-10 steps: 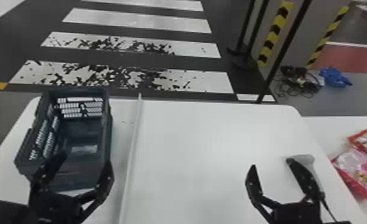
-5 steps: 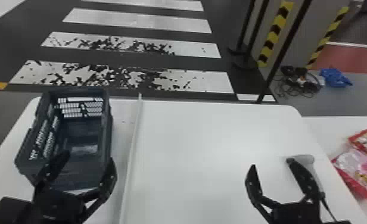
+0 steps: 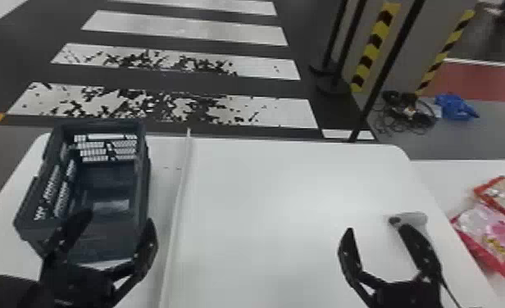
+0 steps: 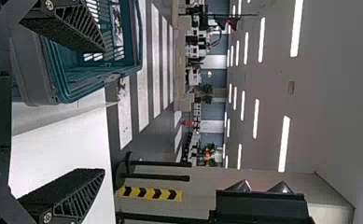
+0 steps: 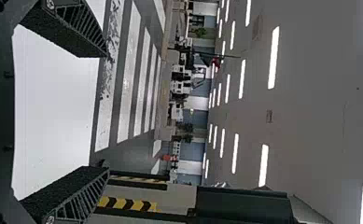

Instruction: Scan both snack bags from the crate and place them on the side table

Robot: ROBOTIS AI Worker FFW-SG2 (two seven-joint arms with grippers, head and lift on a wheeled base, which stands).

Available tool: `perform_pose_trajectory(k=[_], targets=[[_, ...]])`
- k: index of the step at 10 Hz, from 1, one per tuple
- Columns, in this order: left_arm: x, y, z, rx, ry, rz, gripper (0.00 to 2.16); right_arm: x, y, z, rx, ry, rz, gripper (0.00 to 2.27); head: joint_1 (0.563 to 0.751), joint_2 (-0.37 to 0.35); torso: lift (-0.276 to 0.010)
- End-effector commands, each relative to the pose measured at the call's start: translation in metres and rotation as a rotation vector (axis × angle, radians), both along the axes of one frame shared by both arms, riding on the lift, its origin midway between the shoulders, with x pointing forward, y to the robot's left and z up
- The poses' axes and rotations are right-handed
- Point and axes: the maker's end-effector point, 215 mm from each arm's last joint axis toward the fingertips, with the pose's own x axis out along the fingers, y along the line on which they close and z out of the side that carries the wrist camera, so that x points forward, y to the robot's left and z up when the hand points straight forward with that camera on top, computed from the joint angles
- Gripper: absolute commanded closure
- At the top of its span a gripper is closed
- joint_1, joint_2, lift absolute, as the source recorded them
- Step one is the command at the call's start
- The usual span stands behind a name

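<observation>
OK, going left to right; first up, dark blue-grey crate (image 3: 143, 176) at the left of the white table (image 3: 272, 204), upright, slotted walls, open top facing up, pale patch on the floor inside; over its near end in the head view, left gripper (image 3: 118, 218), spread wide, with nothing pinched; one finger in front of the crate's inside, the other by the near right corner; can't tell about any actual contact there; same wide gap between the pads in the left wrist view; just right of the crate, a thin pale strip (image 3: 178, 196) running front to back along the tabletop; behind all that, worn white crossing stripes (image 3: 182, 106) on the dark floor; further right, right gripper (image 3: 377, 229), also spread nice and wide, nothing between the fingers, over the right part of the table; right behind its right finger, a grey scanner-looking thing (image 3: 417, 219), partly hidden, so can't tell about touching; past the table's far edge, yellow-and-black tape (image 3: 370, 49) on a grey pillar, then tangled black cables (image 3: 407, 112) and a blue bundle (image 3: 454, 107) on the floor; finally, far right, both snack bags (image 3: 491, 233) on the side table (image 3: 444, 174), lying flat with edges overlapping, pink-and-red one nearer, red-and-clear one behind.
</observation>
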Motion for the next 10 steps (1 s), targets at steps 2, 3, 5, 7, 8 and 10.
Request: perform_pose_trajectory(k=[2, 3, 5, 7, 8, 10], targets=[[-0.003, 0.0, 0.005, 0.002, -0.007, 0.0, 0.08, -0.005, 0.007, 0.0, 0.01, -0.002, 0.008, 0.06, 0.695, -0.162, -0.098], [-0.005, 0.001, 0.006, 0.001, -0.009, 0.0, 0.08, -0.005, 0.007, -0.001, 0.012, -0.001, 0.008, 0.06, 0.695, -0.158, -0.098], [-0.007, 0.0, 0.007, 0.001, -0.008, 0.0, 0.08, -0.007, 0.009, 0.002, 0.012, -0.005, 0.011, 0.06, 0.695, -0.153, -0.098], [-0.009, -0.001, 0.008, 0.001, -0.008, -0.002, 0.08, -0.009, 0.012, 0.004, 0.017, -0.015, 0.016, 0.06, 0.695, -0.153, -0.098], [-0.009, -0.001, 0.009, 0.0, -0.008, -0.002, 0.08, -0.011, 0.013, 0.005, 0.018, -0.015, 0.018, 0.06, 0.695, -0.152, -0.098], [-0.01, -0.003, 0.011, -0.003, -0.012, -0.005, 0.08, -0.014, 0.014, 0.007, 0.016, -0.019, 0.019, 0.06, 0.695, -0.15, -0.098]])
